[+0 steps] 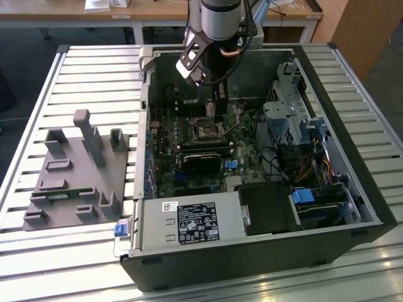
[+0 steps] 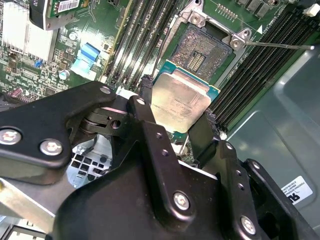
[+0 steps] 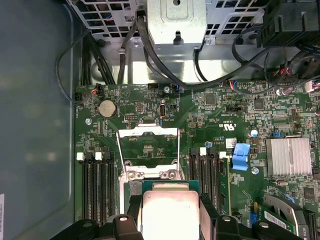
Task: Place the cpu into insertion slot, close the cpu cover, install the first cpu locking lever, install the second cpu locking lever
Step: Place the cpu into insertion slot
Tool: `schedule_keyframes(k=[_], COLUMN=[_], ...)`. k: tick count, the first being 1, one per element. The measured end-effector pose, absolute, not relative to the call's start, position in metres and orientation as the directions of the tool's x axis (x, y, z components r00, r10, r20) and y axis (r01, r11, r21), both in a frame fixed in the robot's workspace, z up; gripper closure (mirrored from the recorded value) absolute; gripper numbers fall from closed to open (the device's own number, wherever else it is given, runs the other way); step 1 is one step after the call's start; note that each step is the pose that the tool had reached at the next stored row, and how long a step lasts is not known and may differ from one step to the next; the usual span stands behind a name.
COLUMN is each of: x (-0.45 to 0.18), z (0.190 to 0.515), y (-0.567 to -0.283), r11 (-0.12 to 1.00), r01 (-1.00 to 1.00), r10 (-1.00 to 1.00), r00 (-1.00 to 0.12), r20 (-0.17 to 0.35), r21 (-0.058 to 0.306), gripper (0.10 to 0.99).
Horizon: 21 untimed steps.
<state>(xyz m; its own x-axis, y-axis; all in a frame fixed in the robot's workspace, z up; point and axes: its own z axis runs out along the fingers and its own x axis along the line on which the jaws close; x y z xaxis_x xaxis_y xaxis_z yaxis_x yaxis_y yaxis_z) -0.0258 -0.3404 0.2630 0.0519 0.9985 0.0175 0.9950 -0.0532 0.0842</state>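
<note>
Black pincer (image 2: 178, 104) links up close, pinching the cpu (image 2: 185, 95) by its edges, not seated in the open insertion slot (image 2: 202, 47) yet; goes down tilted or off-centre, I'd bet on bent pins (image 2: 192, 56); cpu cover (image 3: 148, 133) is flipped up

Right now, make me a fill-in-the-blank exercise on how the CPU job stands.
1. The gripper is shut on the ____.
2. The insertion slot holds no chip; it is ____.
3. The cpu cover is swung ____, not closed.
4. In the exterior view, the grey fixture lies on that view's ____ of the computer case.
Missing words: cpu; empty; open; left.
</note>
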Motion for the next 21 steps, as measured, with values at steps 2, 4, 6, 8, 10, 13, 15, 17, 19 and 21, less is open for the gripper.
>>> schedule_keyframes(k=[2,4,6,8,10,13,15,17,19,21], x=[-0.0258,-0.0258,-0.0258,-0.0258,-0.0258,-0.0258,-0.0258,-0.0258,-0.0258,-0.0258], z=[0.2626,0.2621,0.2616,0.2612,0.2607,0.2600,0.2595,0.2590,0.2586,0.2581], y=[-0.3404,-0.3404,-0.3404,-0.3404,-0.3404,-0.3404,-0.3404,-0.3404,-0.3404,-0.3404], r11=[-0.053,-0.053,-0.053,-0.053,-0.053,-0.053,-0.053,-0.053,-0.053,-0.053], r01=[0.995,0.995,0.995,0.995,0.995,0.995,0.995,0.995,0.995,0.995], r10=[0.999,0.998,0.999,0.998,0.999,0.998,0.998,0.998,0.999,0.998], r00=[0.052,0.052,0.052,0.052,0.052,0.052,0.052,0.052,0.052,0.052], r20=[0.017,0.017,0.017,0.018,0.017,0.018,0.018,0.017,0.017,0.017], r21=[0.084,0.084,0.084,0.084,0.084,0.084,0.084,0.084,0.084,0.084], gripper=[0.549,0.549,0.549,0.549,0.549,0.549,0.549,0.549,0.549,0.549])
